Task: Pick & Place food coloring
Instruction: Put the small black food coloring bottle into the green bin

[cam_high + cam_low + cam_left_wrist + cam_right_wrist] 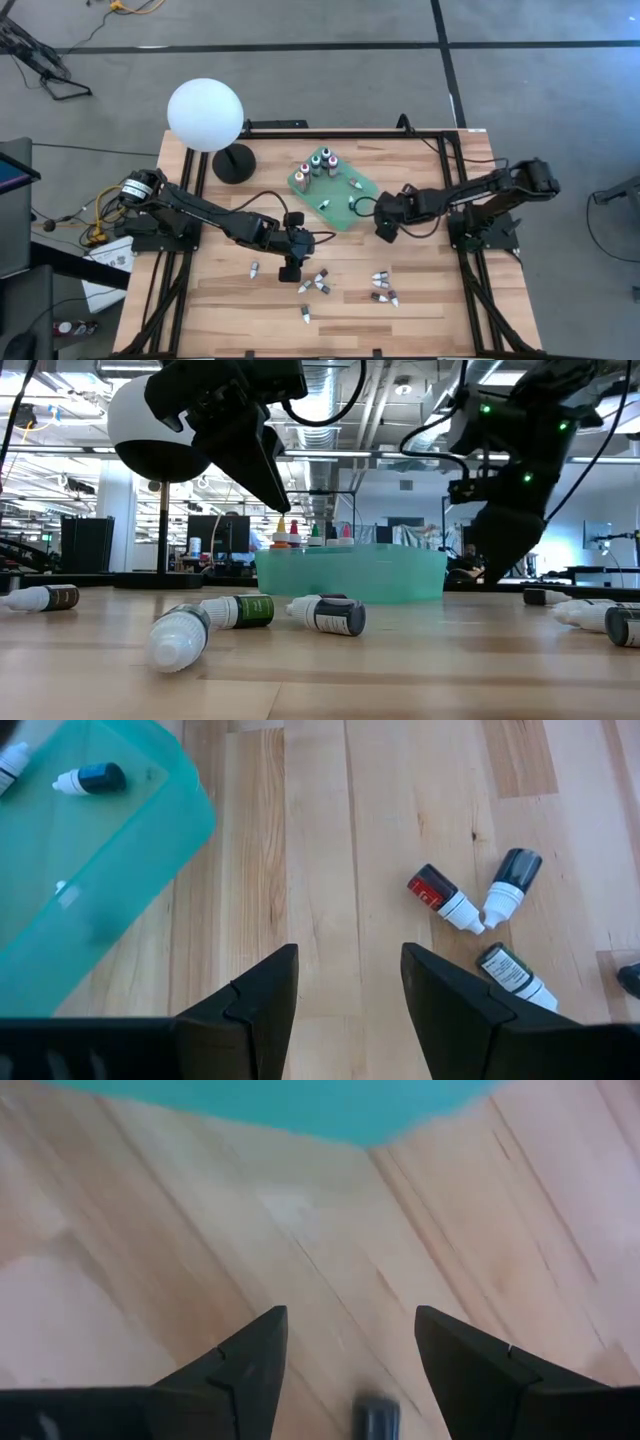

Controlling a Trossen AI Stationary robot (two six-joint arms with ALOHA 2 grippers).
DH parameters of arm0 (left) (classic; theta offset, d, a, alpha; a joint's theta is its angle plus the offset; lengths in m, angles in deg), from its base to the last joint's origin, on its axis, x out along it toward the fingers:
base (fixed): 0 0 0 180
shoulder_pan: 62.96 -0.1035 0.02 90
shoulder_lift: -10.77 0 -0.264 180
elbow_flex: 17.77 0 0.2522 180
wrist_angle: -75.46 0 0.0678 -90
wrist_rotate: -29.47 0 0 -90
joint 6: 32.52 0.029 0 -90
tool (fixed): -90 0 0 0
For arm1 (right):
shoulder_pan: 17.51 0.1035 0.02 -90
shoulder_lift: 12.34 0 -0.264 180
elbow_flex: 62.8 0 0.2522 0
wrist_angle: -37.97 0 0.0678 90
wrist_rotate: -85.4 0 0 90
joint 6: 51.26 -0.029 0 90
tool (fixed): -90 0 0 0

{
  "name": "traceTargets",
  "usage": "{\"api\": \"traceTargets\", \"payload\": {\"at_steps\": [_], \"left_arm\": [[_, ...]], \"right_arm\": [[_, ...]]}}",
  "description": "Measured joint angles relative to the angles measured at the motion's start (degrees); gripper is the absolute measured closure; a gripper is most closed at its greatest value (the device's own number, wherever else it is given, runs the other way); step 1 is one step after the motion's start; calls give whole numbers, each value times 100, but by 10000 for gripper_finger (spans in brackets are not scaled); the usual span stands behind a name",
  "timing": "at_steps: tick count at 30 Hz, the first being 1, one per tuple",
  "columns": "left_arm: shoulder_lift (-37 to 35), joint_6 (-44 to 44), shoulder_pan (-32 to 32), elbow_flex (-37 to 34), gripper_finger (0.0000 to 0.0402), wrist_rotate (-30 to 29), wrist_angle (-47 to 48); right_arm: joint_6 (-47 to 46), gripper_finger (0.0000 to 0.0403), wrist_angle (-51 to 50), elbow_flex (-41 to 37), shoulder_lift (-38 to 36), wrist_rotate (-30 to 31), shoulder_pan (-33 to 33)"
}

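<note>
**Both claws empty above the counter, bottles scattered**

The left claw (289, 268) hangs over the wooden counter (440, 300) just near of the green tray (352, 216), its fingers apart with nothing between them. The right claw (384, 232) sits at the tray's right edge — fingers spread wide, also empty. Several food coloring bottles (322, 163) stand upright at the tray's far corner, and a few small ones lie inside it. More lie loose on the counter — a cluster (316, 283) beside the left claw, another group (384, 287) to the right. A white globe lamp (205, 115) stands at far left.
</note>
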Motion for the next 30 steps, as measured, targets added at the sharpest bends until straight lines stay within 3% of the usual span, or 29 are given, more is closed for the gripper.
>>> {"api": "traceTargets", "payload": {"at_steps": [8, 17, 24, 30], "left_arm": [[0, 1, 1, 0, 229, 0, -2], [0, -75, 3, 0, 229, 0, -6], [0, -79, 4, 0, 229, 28, -5], [0, -81, 4, 0, 229, 25, -7]], "right_arm": [[-700, 188, -1226, 0, -240, -24, -112], [-224, 188, -1188, -40, -241, -527, -563], [7, 188, -890, -516, -257, -989, -843], [27, 188, -638, -765, -291, -997, -854]]}}
